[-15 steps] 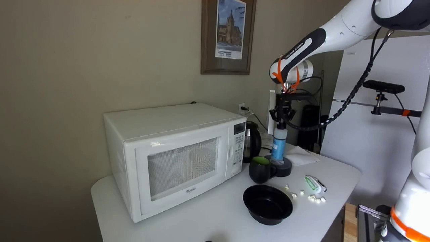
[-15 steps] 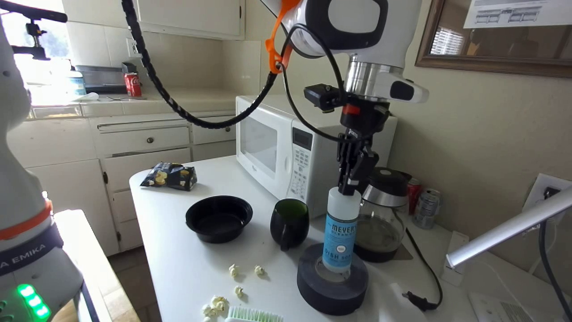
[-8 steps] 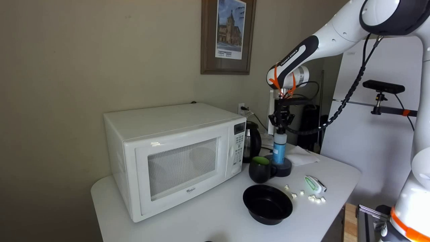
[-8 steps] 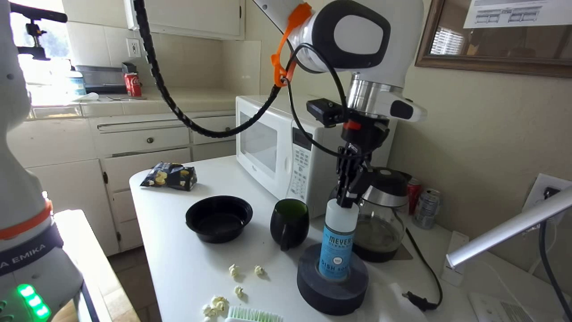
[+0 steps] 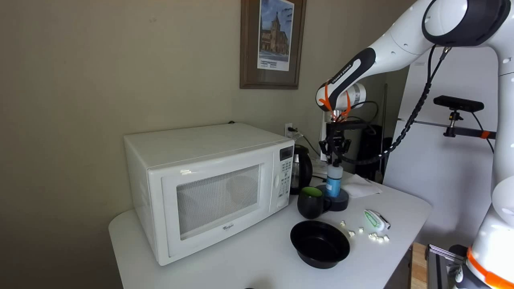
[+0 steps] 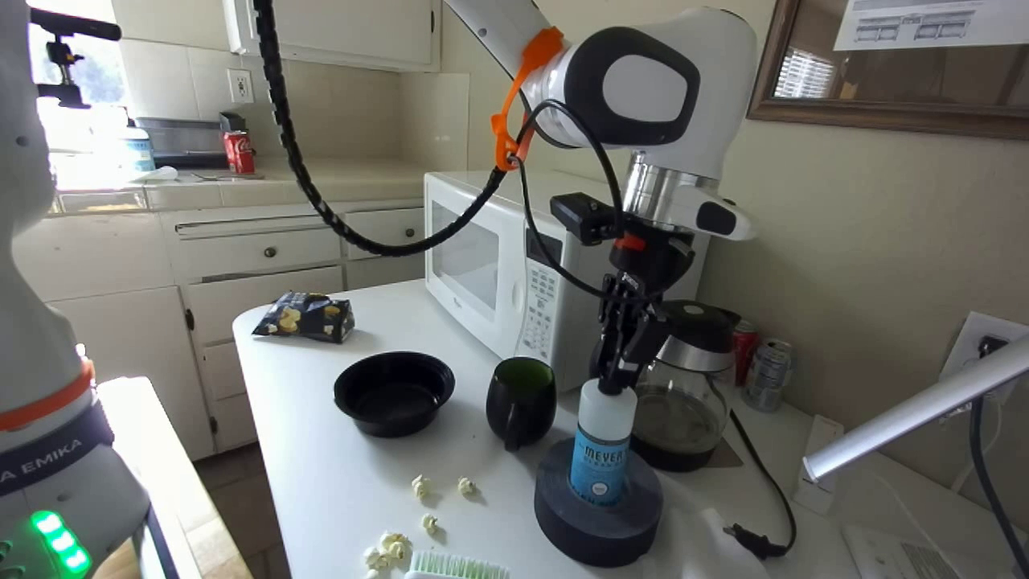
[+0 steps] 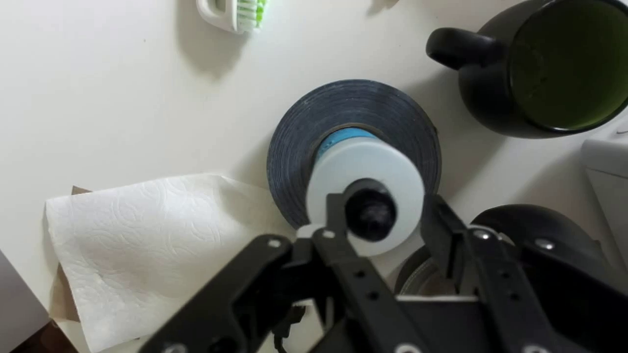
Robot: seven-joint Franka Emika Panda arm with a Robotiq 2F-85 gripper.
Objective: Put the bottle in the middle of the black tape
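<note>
The bottle, light blue with a pale top and a small black cap, stands in the hole of the black tape in both exterior views: bottle point(image 5: 333, 186), bottle point(image 6: 600, 450), tape point(image 5: 340, 202), tape point(image 6: 599, 539). It leans slightly. In the wrist view the bottle's pale top point(image 7: 387, 164) lies over the tape's ring point(image 7: 338, 108). The tape's roll hides the bottle's base. My gripper point(image 7: 385, 203) is open around the black cap. Its left finger is close to or touching the cap; its right finger is clear of it. It also shows just above the bottle in an exterior view point(image 6: 617, 378).
A black mug point(image 6: 521, 402) and a glass coffee pot point(image 6: 683, 402) stand close to the tape. A black bowl point(image 6: 394, 394), popcorn pieces point(image 6: 394, 545), a brush point(image 6: 458, 565) and a paper towel point(image 7: 162, 245) lie around. The white microwave point(image 5: 217, 192) stands behind.
My gripper has moved down with the bottle, which has sunk into the tape's hole. The fingers, closed together on the cap before, are now apart.
</note>
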